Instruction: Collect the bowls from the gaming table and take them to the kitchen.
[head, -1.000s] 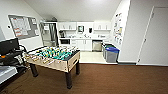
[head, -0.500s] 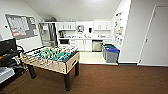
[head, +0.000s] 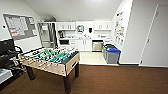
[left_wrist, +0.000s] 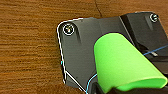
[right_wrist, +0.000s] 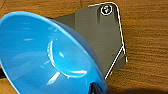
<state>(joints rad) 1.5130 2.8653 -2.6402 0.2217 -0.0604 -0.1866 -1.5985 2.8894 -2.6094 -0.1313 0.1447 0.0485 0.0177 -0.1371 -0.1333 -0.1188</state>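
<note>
1. Bowls in transit: a green bowl (left_wrist: 125, 65) is carried at the left wrist and a blue bowl (right_wrist: 47, 55) at the right, above brown carpet (left_wrist: 30, 37); how the fingers are set cannot be told.
2. Kitchen (head: 85, 37) lies ahead, past the foosball table (head: 50, 60).
3. A jolt at the floor edge could shake a bowl loose.

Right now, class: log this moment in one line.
left pincer: green bowl | right pincer: blue bowl | ahead: kitchen | left: foosball table
</note>
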